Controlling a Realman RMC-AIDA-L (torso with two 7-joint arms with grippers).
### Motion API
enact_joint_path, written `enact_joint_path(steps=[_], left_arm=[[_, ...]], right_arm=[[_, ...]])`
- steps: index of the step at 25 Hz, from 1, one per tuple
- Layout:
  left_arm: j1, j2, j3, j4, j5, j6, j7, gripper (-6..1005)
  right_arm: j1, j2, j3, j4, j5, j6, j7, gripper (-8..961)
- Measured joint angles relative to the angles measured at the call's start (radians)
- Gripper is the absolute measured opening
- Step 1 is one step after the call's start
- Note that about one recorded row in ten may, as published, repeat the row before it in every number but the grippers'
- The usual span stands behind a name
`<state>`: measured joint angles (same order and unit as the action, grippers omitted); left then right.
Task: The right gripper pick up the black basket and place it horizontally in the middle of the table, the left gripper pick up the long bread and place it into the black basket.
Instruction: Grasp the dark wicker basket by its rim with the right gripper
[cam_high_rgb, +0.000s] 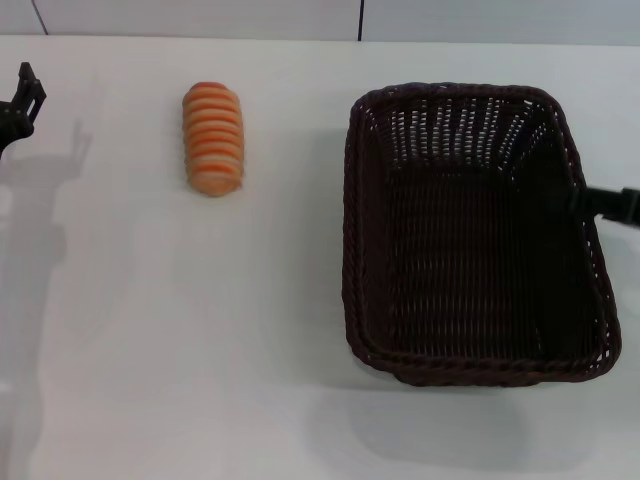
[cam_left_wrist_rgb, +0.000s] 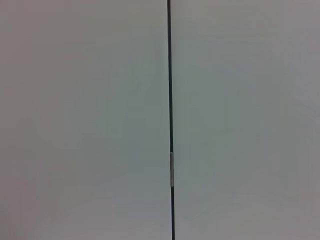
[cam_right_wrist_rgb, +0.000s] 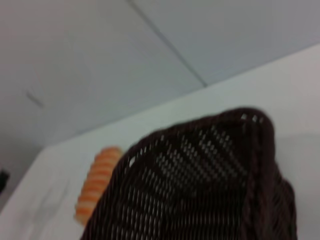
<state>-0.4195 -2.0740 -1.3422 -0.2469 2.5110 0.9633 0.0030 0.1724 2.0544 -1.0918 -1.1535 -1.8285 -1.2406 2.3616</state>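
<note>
The black basket (cam_high_rgb: 470, 235) stands on the right half of the white table (cam_high_rgb: 200, 330), its long side running from front to back. My right gripper (cam_high_rgb: 607, 205) reaches in from the right edge and meets the basket's right rim. The right wrist view shows the basket's woven wall (cam_right_wrist_rgb: 200, 185) very close, with the long bread (cam_right_wrist_rgb: 97, 180) beyond it. The long bread (cam_high_rgb: 213, 137) lies ridged orange side up at the back left, apart from the basket. My left gripper (cam_high_rgb: 22, 105) is at the far left edge, well clear of the bread.
A pale wall with dark vertical seams (cam_high_rgb: 360, 18) rises behind the table's back edge. The left wrist view shows only that wall and one seam (cam_left_wrist_rgb: 170, 120). Bare tabletop lies between bread and basket.
</note>
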Motion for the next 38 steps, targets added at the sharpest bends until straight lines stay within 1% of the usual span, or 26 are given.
enact_joint_path(steps=[2,10,15,16,18,20,21,22,23,24,25,26,27,28,30,31,32,35,36,37,38], left_arm=[[-0.001,0.000,0.000,0.000,0.000,0.000,0.000,847],[-0.001,0.000,-0.001,0.000,0.000,0.000,0.000,847],[0.001,0.000,-0.001,0.000,0.000,0.000,0.000,846],[0.001,0.000,-0.001,0.000,0.000,0.000,0.000,846],[0.002,0.000,-0.001,0.000,0.000,0.000,0.000,846],[0.002,0.000,-0.001,0.000,0.000,0.000,0.000,847],[0.001,0.000,-0.001,0.000,0.000,0.000,0.000,847],[0.001,0.000,-0.001,0.000,0.000,0.000,0.000,847],[0.000,0.000,0.000,0.000,0.000,0.000,0.000,847],[-0.001,0.000,0.000,0.000,0.000,0.000,0.000,847],[-0.001,0.000,0.000,0.000,0.000,0.000,0.000,847],[-0.001,0.000,0.001,0.000,0.000,0.000,0.000,847],[-0.001,0.000,0.001,0.000,0.000,0.000,0.000,847],[-0.001,-0.002,0.002,0.000,0.000,0.000,0.000,846],[0.002,-0.004,0.002,-0.001,0.000,0.000,0.000,846],[0.005,-0.005,0.010,-0.004,0.000,0.000,-0.002,846],[0.006,-0.005,0.011,-0.005,0.000,0.000,-0.003,846],[0.010,-0.005,0.016,-0.009,0.000,0.000,-0.017,846],[0.011,-0.005,0.017,-0.009,0.000,0.000,-0.020,846],[0.011,-0.005,0.017,-0.009,0.000,0.000,-0.024,846],[0.011,-0.005,0.017,-0.009,0.000,0.000,-0.028,846]], right_arm=[[0.021,0.005,-0.002,0.006,-0.051,-0.018,-0.015,752],[0.022,0.010,-0.010,-0.006,-0.060,-0.030,-0.019,599],[0.017,0.018,-0.006,-0.024,-0.043,-0.052,-0.035,371],[0.017,0.018,-0.003,-0.037,-0.013,-0.092,-0.061,349],[0.019,0.017,-0.002,-0.043,0.000,-0.115,-0.069,304],[0.033,0.012,-0.001,-0.060,0.015,-0.165,-0.080,284],[0.065,0.000,-0.001,-0.077,0.015,-0.217,-0.083,275],[0.065,0.000,-0.001,-0.077,0.015,-0.217,-0.083,265],[0.086,-0.009,-0.001,-0.079,0.013,-0.247,-0.083,255],[0.122,-0.020,-0.001,-0.082,0.002,-0.290,-0.082,255],[0.122,-0.020,-0.001,-0.082,0.002,-0.290,-0.082,255],[0.163,-0.027,-0.001,-0.087,-0.031,-0.317,-0.076,254],[0.163,-0.027,-0.001,-0.087,-0.031,-0.317,-0.076,254],[0.179,-0.029,-0.001,-0.089,-0.052,-0.324,-0.073,254],[0.221,-0.035,-0.001,-0.094,-0.102,-0.342,-0.068,253],[0.260,-0.038,-0.002,-0.095,-0.140,-0.360,-0.066,253],[0.260,-0.038,-0.002,-0.095,-0.140,-0.360,-0.066,253],[0.308,-0.038,-0.011,-0.098,-0.182,-0.372,-0.068,252],[0.342,-0.036,-0.023,-0.099,-0.215,-0.377,-0.072,252],[0.342,-0.036,-0.023,-0.099,-0.215,-0.377,-0.072,252],[0.360,-0.034,-0.029,-0.098,-0.237,-0.379,-0.075,251]])
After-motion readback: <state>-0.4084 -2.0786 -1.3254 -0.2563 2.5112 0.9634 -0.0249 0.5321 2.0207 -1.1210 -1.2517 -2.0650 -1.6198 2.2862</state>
